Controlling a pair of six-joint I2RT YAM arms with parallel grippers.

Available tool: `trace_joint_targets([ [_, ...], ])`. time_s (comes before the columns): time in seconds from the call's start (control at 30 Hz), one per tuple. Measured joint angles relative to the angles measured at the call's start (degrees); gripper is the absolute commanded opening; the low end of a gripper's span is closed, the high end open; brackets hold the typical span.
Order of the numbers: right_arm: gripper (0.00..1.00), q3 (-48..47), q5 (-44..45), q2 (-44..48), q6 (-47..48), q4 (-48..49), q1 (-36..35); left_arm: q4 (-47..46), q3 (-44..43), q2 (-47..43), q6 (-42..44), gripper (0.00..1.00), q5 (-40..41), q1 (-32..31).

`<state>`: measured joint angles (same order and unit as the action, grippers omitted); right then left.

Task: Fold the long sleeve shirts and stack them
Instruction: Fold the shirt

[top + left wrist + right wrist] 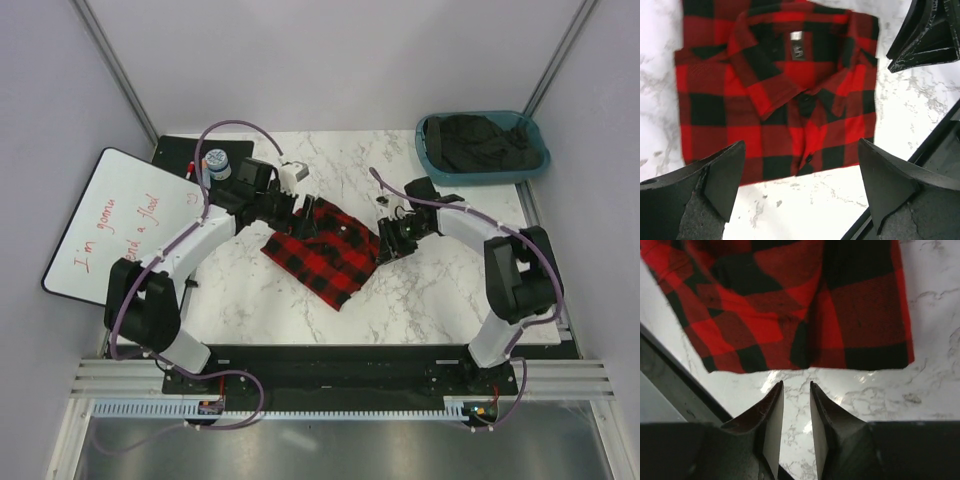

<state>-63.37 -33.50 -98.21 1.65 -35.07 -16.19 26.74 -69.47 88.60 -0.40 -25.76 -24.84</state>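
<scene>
The red-and-black buffalo-check flannel shirt [325, 248] lies folded in a rectangle on the middle of the marble table. In the left wrist view the shirt [780, 100] shows its collar, button placket and white neck label [796, 36]. My left gripper [300, 207] hovers over the shirt's far left end, wide open and empty [801, 141]. My right gripper [388, 240] is just off the shirt's right edge. Its jaws stand a narrow gap apart over bare marble [796, 384], holding nothing. The right wrist view shows the shirt's edge [805, 315] just ahead of the fingertips.
A blue bin [535, 160] with dark clothes stands at the back right corner. A whiteboard [110, 225] leans off the table's left side. A small blue-and-white container [217, 163] sits at the back left. The table's black front rail [340, 355] runs between the arm bases.
</scene>
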Motion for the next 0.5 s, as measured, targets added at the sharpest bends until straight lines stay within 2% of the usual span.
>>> trace_joint_targets([
  [0.17, 0.29, -4.98, 3.32, -11.3, -0.96, -0.09, 0.04, 0.35, 2.47, -1.95, 0.0, 0.99, -0.66, 7.28],
  [0.33, 0.28, -23.19, 7.63, -22.36, -0.09, -0.9, 0.22, -0.33, 4.96, -7.74, 0.26, 0.99, -0.48, 8.96],
  [0.5, 0.34, -43.08, 11.61, -32.44, 0.33, -0.37, -0.52, -0.57, 7.17, -8.92, -1.97, 0.99, 1.42, 7.13],
])
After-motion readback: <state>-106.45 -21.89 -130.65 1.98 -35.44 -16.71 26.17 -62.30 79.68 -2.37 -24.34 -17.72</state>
